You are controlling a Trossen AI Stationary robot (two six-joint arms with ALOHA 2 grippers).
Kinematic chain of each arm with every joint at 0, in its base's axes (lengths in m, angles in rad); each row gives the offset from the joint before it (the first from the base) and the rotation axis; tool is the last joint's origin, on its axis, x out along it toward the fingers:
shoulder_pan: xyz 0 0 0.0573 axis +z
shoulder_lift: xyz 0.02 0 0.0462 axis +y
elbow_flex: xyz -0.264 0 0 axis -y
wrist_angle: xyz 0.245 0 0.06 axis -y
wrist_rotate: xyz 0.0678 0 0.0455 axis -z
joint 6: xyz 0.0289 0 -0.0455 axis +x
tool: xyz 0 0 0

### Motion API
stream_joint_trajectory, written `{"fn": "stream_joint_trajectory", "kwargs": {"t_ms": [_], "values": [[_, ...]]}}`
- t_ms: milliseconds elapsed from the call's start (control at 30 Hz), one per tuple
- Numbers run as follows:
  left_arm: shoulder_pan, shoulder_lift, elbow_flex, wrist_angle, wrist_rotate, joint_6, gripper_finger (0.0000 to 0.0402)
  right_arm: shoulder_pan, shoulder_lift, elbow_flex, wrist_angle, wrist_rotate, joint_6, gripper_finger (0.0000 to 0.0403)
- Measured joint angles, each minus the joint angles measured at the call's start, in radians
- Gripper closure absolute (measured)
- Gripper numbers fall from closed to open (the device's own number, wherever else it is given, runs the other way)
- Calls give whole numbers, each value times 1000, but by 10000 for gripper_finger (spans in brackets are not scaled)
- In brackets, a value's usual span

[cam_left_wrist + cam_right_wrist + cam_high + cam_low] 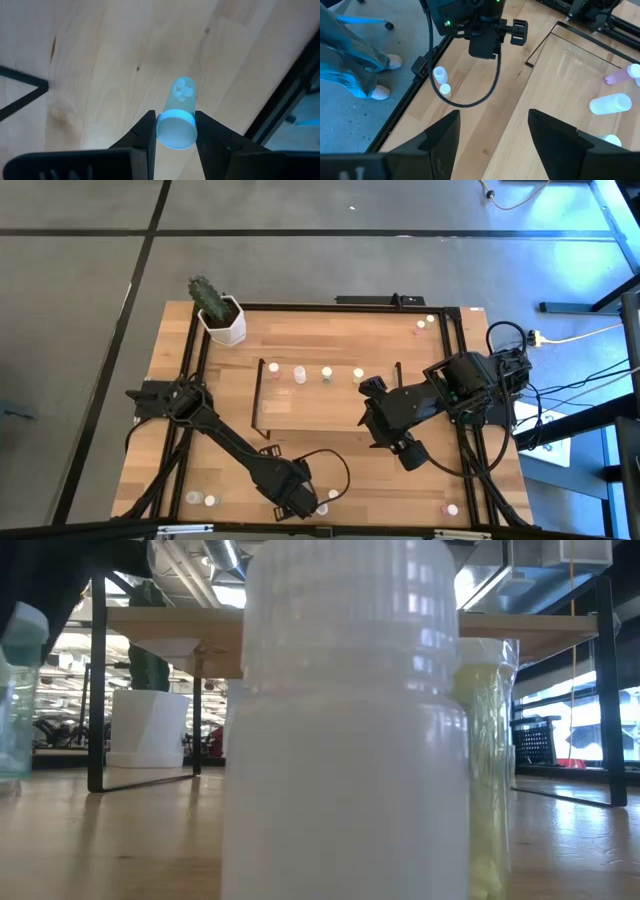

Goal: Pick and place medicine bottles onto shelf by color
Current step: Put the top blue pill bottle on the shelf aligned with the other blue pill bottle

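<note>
Just ahead of the right gripper [374, 423], whose fingers stand apart and empty, the shelf [325, 412] already carries a row of bottles along its far edge. Nearer the table's front edge, the left gripper [175, 131] is clamped on a small pale bottle [178, 117] with a ribbed cap, tablets showing through its clear body; I'd lift it straight, keeping the squeeze steady, before carrying it to its matching colour on the shelf
</note>
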Motion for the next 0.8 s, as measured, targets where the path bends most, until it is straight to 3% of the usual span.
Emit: {"fn": "stream_joint_trajectory", "kwargs": {"t_ms": [700,800], "values": [[-1,0,-26,-2,-19,-102,307,0,0,0,-1,-3,-30,166],[-1,0,-26,-3,-22,-125,307,-1,0,0,-1,-59,-42,166]]}}
